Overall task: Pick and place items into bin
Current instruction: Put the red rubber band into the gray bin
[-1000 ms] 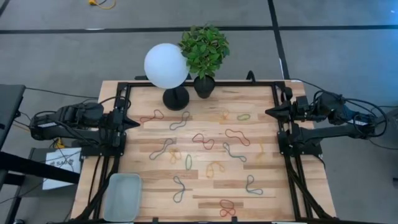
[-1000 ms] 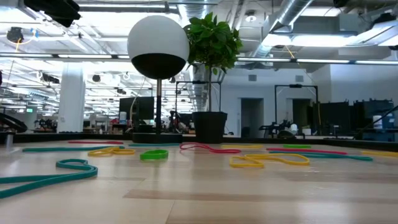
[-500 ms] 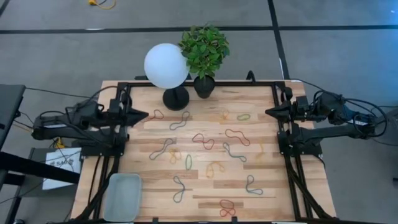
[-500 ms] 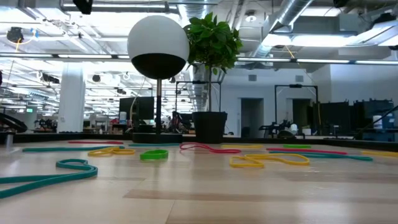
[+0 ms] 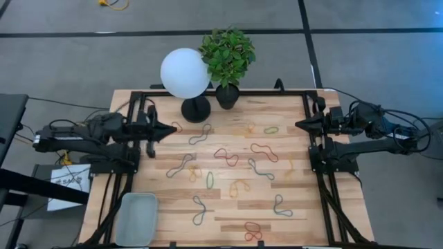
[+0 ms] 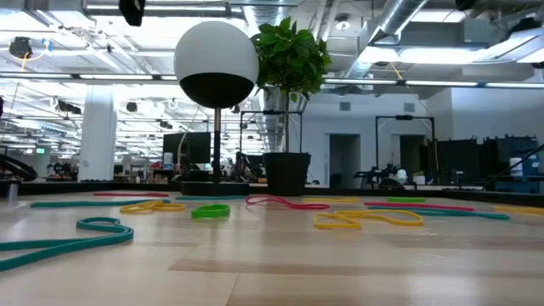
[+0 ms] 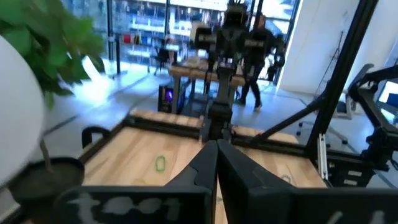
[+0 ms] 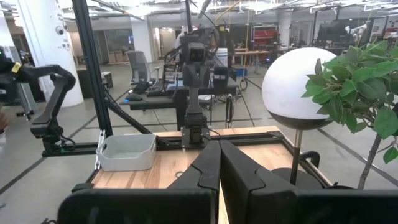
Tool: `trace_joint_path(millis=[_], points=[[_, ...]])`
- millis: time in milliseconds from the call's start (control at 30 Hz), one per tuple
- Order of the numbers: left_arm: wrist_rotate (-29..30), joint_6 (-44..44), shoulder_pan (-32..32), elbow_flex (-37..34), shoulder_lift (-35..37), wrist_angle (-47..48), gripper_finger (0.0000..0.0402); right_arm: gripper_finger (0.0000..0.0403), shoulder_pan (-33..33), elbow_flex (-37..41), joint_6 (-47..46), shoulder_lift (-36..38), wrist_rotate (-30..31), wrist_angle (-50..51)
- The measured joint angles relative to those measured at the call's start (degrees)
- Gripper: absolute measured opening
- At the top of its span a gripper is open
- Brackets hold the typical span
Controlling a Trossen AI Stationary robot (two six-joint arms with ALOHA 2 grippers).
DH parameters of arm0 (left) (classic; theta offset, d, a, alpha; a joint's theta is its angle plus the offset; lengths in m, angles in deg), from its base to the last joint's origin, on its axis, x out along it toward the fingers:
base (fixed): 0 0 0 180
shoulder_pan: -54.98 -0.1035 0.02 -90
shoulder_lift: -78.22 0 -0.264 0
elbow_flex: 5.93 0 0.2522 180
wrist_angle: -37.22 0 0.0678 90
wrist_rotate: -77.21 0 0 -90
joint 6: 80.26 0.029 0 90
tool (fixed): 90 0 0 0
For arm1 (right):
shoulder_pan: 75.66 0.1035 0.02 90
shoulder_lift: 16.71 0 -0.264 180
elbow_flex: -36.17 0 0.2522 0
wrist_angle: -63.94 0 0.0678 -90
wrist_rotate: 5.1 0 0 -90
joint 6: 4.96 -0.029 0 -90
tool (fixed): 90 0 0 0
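1. The left hand is over the left part of the wooden desk, near the far edge, and its two dark fingers are pressed together with nothing between them.
2. Just beside its tip a thin red rubber-band loop lies on the desk; I cannot tell if they touch.
3. The other thin, floppy rubber-band loops in red, green, yellow and orange are spread flat over the middle of the desk, from the far edge to the near edge, all apart from both hands.
4. The small shallow rectangular bin of pale grey-white plastic stands at the near left corner of the desk, well apart from the left hand.
5. The right hand is at the right edge of the desk, near the far corner; its fingers are also together and hold nothing.
6. A white globe lamp on a black base and a green potted plant stand at the far edge, between the two arms.
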Motion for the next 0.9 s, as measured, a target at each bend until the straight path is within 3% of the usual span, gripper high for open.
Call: trace_joint_path(millis=[167,367,667,900], points=[[-0.02,-1.43,0.00,0.00,-6.97,0.19,0.0000,0.0000,0.00,0.00,-0.05,-0.02,0.00,-1.12],[-0.17,-4.93,0.00,0.00,-15.67,0.22,0.0000,0.0000,0.72,1.75,-7.55,0.00,-1.71,-1.56],[-0.66,-4.02,-0.01,0.01,-25.73,-5.48,0.0000,0.0000,3.27,16.49,-24.58,-3.04,-1.44,-7.01],[-2.10,-2.38,0.00,0.20,-26.88,-7.17,0.0000,0.0000,4.02,24.08,-30.53,-8.70,-0.46,-8.33]])
